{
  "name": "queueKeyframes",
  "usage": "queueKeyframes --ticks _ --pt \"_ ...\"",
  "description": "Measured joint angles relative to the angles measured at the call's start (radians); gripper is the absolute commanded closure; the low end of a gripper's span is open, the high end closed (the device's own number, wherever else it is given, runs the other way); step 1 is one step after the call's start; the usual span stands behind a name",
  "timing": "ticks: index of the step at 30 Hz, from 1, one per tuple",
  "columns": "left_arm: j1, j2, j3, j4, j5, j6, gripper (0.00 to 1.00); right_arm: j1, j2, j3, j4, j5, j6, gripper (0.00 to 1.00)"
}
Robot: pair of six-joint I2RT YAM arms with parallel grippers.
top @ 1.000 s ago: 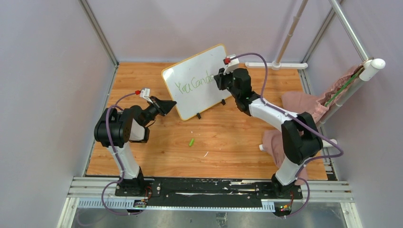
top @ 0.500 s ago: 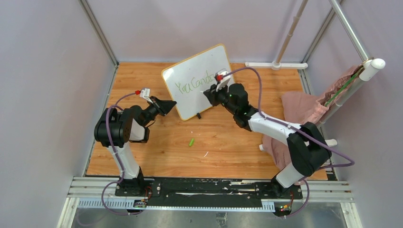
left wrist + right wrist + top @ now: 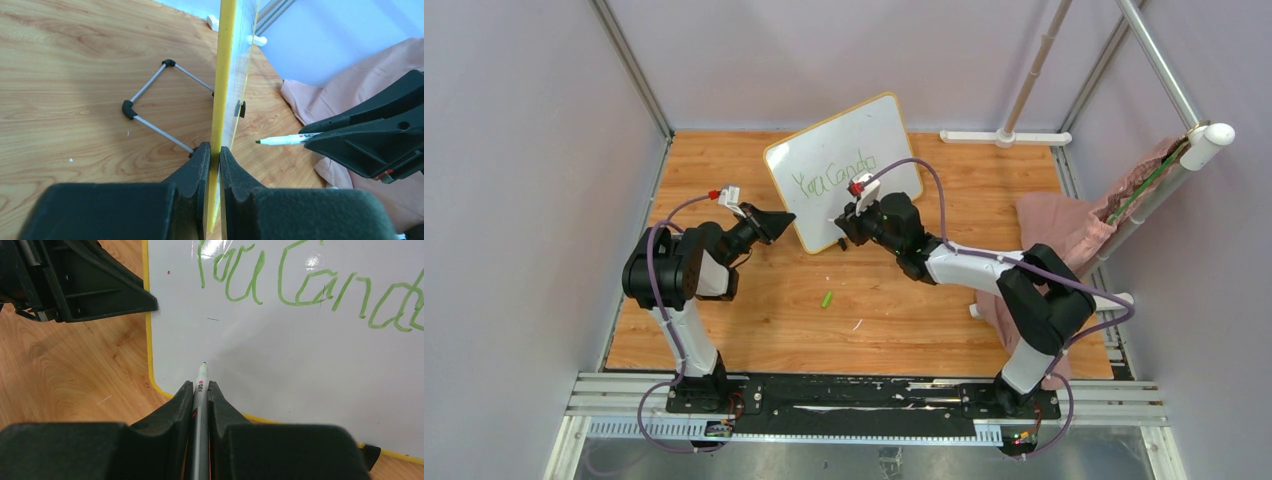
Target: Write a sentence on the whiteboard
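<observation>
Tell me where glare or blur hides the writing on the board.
Right wrist: small glare spots on the board touch the top of the writing, still legible. Left wrist: the board is edge-on, writing hidden. Top external: even light, writing small yet readable.

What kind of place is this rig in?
Probably a lab robot cell: plain panel walls on metal frame posts box in a wooden tabletop, and the left arm and right arm are bolted to a black base plate at its near edge.
</observation>
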Motion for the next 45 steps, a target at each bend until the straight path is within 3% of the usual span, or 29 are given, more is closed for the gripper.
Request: queueKeyframes --ticks 45 --pt "0.000 0.004 0.002 0.000 0.003 0.000 1.00 0.001 0.109 0.164 -0.154 0.047 -0.082 1.00"
